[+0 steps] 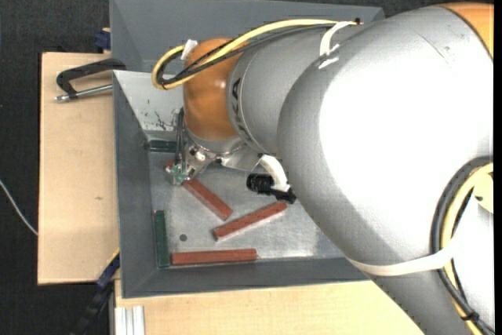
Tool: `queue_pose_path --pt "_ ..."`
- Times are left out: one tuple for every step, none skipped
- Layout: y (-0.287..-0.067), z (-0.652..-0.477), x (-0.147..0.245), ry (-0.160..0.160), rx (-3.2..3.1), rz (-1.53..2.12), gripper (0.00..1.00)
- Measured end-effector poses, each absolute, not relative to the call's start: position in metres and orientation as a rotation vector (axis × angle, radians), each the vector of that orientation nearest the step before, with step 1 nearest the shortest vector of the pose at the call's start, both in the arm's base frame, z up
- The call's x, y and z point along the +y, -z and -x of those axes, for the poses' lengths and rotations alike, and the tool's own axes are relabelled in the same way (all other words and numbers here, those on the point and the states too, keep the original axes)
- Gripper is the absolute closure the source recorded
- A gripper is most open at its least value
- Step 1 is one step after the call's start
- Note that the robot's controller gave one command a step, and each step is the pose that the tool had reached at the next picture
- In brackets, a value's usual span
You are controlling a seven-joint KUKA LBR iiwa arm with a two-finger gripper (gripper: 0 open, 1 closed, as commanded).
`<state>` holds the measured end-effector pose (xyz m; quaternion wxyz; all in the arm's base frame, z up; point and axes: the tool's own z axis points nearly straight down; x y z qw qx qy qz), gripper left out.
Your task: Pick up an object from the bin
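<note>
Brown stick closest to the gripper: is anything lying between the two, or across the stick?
Nothing visible does. The gripper is at the upper-left end of that brown stick, which lies bare on the bin floor. The middle stick, the bottom stick and the green stick lie apart from it.

You have 1 camera above the grey metal bin (235, 20), looking down at a slight slant; the arm (376, 129) enters from your right, near the lens.
</note>
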<state>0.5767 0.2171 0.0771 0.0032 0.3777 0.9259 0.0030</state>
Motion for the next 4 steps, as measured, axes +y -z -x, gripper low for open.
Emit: queue_pose_path --pt "-0.077 -0.577 0.217 -0.01 2.904 -1.182 1.0" --pt "-0.078 -0.576 0.217 -0.009 2.904 -1.181 1.0" --pt "-0.087 -0.574 0.216 0.001 2.911 -1.185 1.0" --pt "-0.109 -0.573 0.216 0.003 2.913 -1.184 1.0"
